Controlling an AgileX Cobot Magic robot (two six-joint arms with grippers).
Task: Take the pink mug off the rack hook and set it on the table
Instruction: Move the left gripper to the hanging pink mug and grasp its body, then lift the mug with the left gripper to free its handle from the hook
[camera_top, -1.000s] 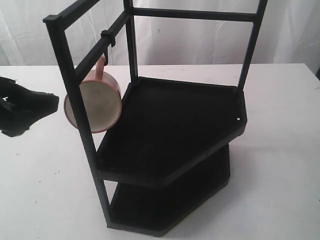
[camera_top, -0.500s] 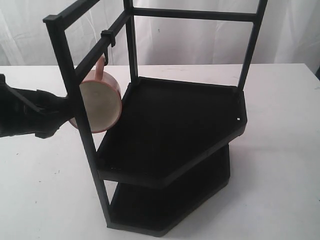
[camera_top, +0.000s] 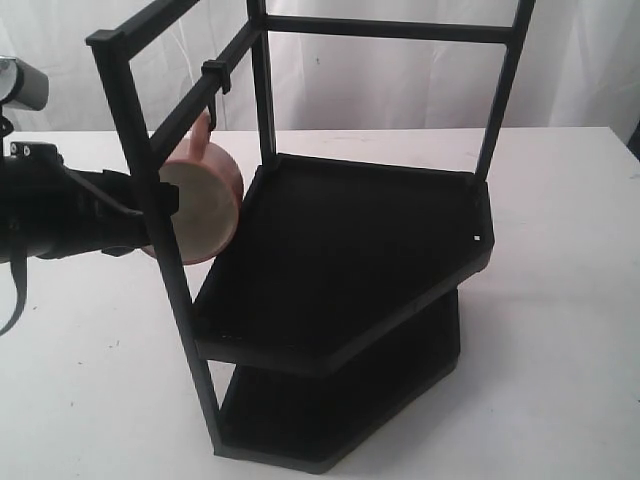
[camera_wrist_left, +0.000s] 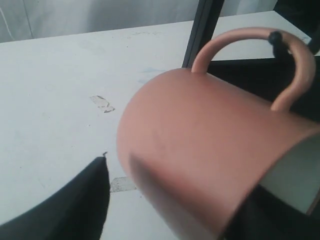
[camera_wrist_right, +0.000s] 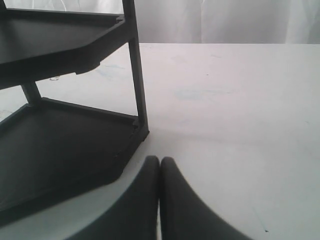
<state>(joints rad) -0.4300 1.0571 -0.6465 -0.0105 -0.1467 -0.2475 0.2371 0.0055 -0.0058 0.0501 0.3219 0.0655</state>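
Note:
The pink mug hangs by its loop handle on the thin black hook, which is clipped to a top bar of the black rack. It is tipped, its cream inside facing the exterior camera. My left gripper has come in from the left and stands open at the mug. In the left wrist view one finger is clear of the pink wall and the other is at the rim. My right gripper is shut and empty, above the table.
A rack upright crosses in front of the mug and my left gripper. The lower tray's corner post stands just ahead of the right gripper. Bits of tape lie on the white tabletop. White curtains hang behind.
My left gripper has moved right, from the left edge up to the mug. The mug has swung and tipped toward the rack. Its handle is still on the hook.

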